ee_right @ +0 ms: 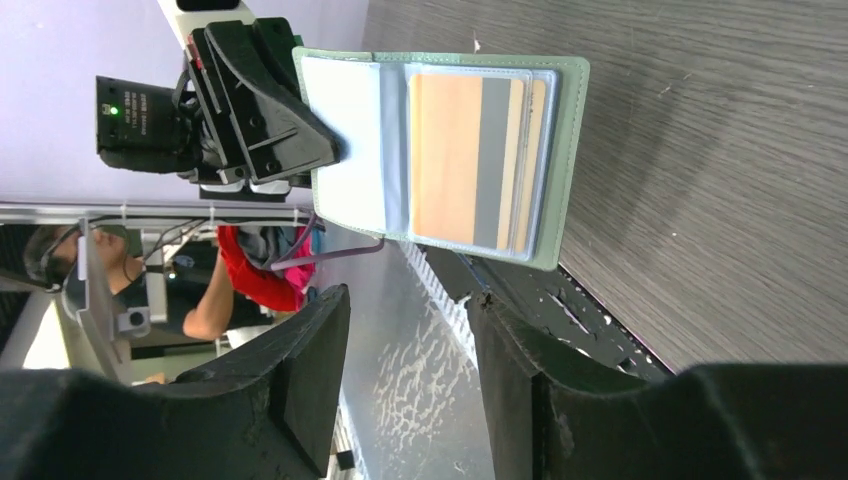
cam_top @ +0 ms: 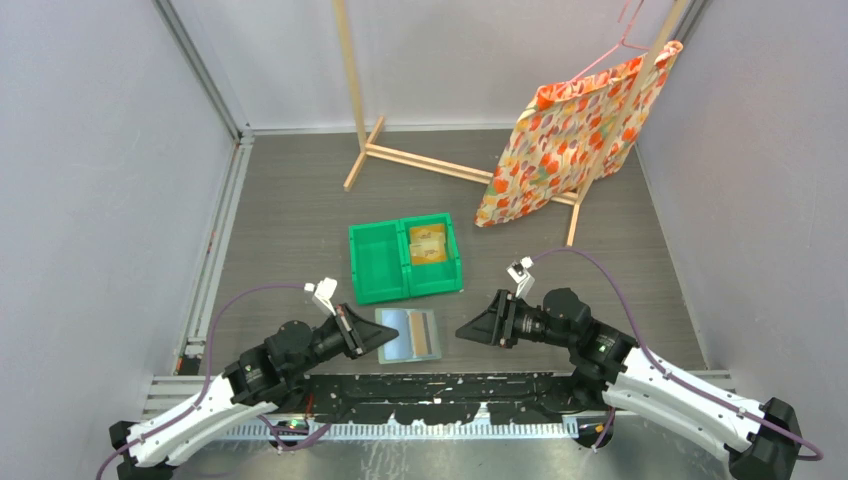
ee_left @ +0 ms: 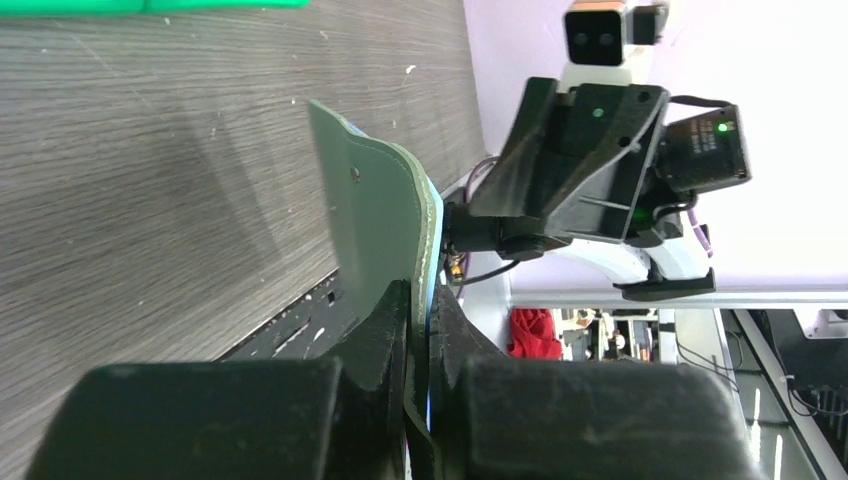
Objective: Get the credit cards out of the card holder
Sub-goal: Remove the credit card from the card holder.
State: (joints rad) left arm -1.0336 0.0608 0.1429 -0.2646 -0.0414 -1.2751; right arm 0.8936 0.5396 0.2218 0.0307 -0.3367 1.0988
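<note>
Pinching the blank leaf of the grey-green bifold card holder (ee_right: 345, 140) tight near the dark wood-grain counter's (cam_top: 300, 200) front edge, the left claw (ee_left: 420, 300) faces the slotted tan credit cards (ee_right: 470, 160) toward the open, empty right claw (ee_right: 408, 300), presumably for pulling.

Table (cam_top: 290, 210): dark grey wood-grain top, a few white flecks on the surface. Green two-compartment bin (cam_top: 378, 262) sits mid-table, nearer the near edge. Wooden rack (cam_top: 430, 164) stands on its base rails toward the far right corner.

Grey wood-grain table (cam_top: 300, 200); pale walls (cam_top: 90, 180); wooden rack (cam_top: 420, 161), floral cloth (cam_top: 570, 140) hanging.
</note>
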